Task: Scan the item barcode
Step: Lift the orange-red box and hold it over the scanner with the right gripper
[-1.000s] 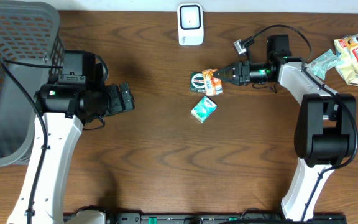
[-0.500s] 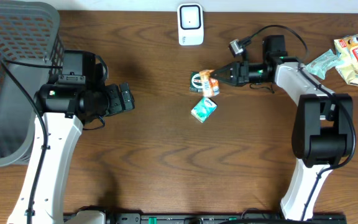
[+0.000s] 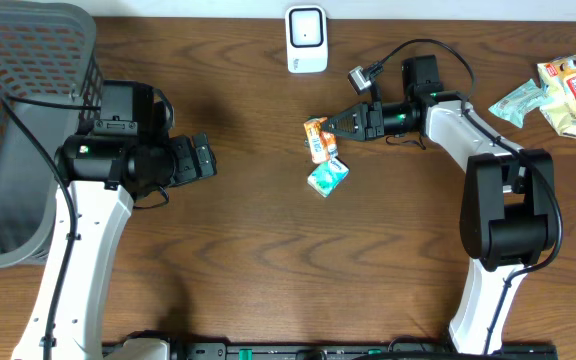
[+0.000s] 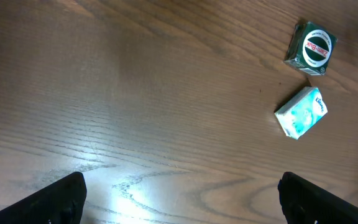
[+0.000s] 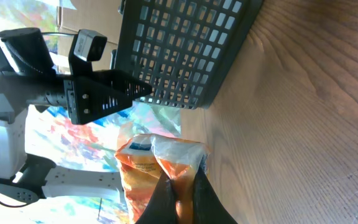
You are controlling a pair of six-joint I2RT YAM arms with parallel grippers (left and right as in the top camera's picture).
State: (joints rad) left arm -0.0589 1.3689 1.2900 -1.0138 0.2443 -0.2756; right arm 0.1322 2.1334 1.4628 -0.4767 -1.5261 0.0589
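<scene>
R pincer (image 3: 332, 126) is pinching the orange snack packet (image 3: 315, 138). Vs 1 s ago it's swung left & the packet is turned on end, seemingly above the green tin (image 4: 312, 48). It's nearer the scanner (image 3: 307, 38) but still short of it, so barcode prob. not read yet. L pincer (image 3: 203, 160) is unchanged: spread wide, idle, well apart.

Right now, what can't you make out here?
- Barcode on the orange packet: too small overhead; right wrist shows only the crumpled end in the right claw.
- Green box: overhead, largely covered by the packet.
- Left claw: left wrist, fingers cut by bottom edge.
</scene>
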